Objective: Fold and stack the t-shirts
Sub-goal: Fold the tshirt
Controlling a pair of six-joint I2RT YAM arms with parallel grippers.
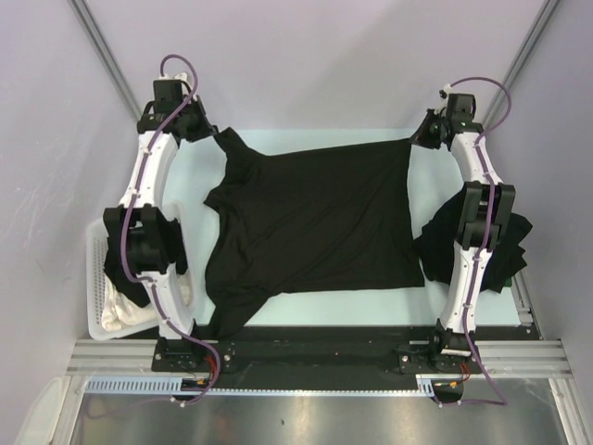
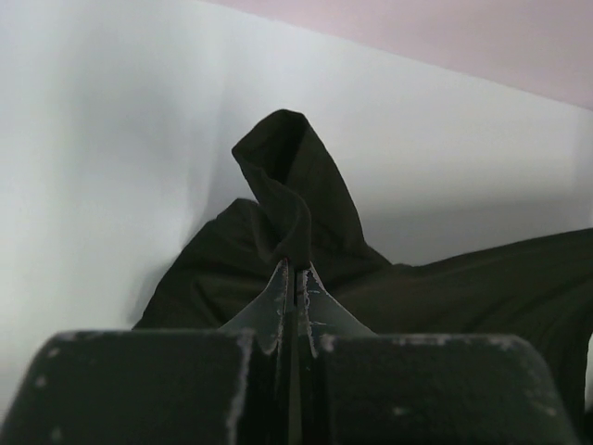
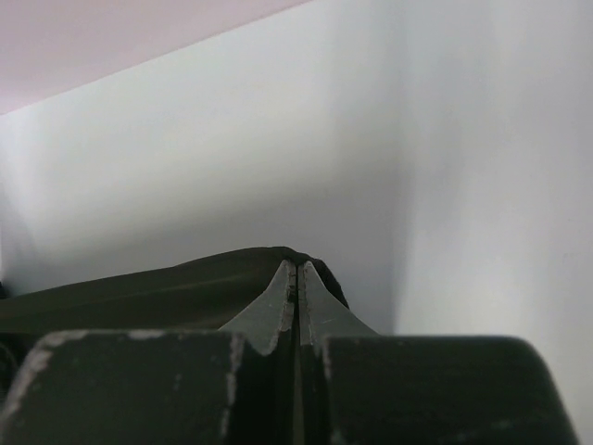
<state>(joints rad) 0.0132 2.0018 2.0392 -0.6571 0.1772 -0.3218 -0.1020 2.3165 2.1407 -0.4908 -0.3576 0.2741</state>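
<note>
Table: pale surface [image 1: 306, 306] between lilac walls.
T-shirt: black t-shirt [image 1: 315, 222] lies spread on the table's middle, sleeves to the left, hem to the right, long axis left to right.
Left gripper [image 2: 295, 269]: clenched on the far sleeve, which rises in a peak.
Right gripper [image 3: 296, 267]: clenched on the far hem corner.
Top view only: heap of black t-shirts [image 1: 514, 246] at the right edge; basket [image 1: 95, 269] with white cloth [image 1: 120, 315] at the left.

The matt black soft cloth t-shirt [image 1: 315, 222] lies on a smooth pale surface [image 1: 324, 303]. The white lattice basket [image 1: 95, 269] looks plastic, and the dark fingers [image 2: 269, 311] of the left hand [image 2: 296, 271] are scuffed.
</note>
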